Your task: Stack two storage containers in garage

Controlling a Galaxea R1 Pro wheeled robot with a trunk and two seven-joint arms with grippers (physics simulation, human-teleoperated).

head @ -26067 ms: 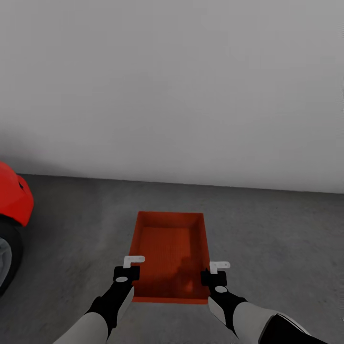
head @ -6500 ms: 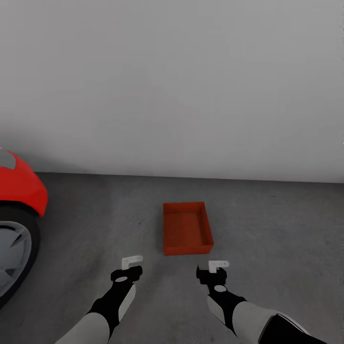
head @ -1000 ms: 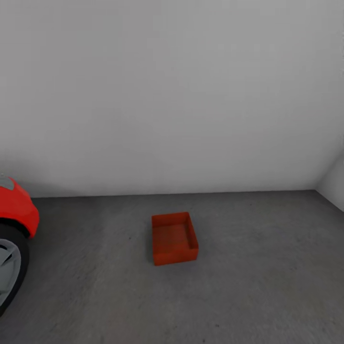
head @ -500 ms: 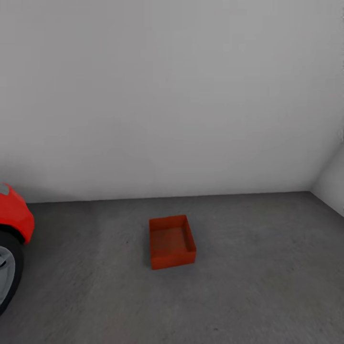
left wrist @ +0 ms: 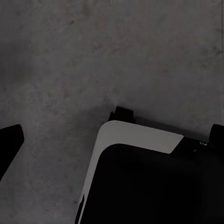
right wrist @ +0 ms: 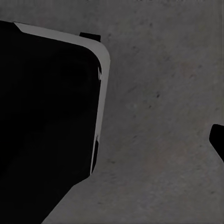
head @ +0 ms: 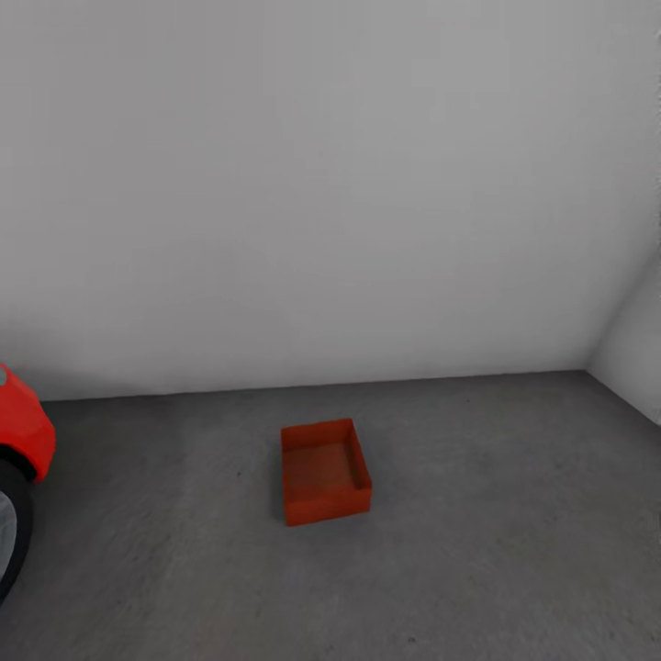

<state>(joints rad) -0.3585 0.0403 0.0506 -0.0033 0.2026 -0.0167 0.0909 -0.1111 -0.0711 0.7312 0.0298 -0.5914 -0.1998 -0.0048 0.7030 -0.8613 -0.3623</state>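
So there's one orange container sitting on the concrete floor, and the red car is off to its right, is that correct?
Not quite. The head view shows the orange container sitting alone on the concrete floor, but the red car is off to its left, at the picture's left edge, not its right.

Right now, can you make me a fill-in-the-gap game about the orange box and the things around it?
1. The orange-red rectangular open box sits on the dark grey concrete ____.
2. The shiny car at the head view's left edge is coloured ____.
3. Inside, the box is ____.
4. Behind the box stands a plain pale grey ____.

Missing words: floor; red; empty; wall
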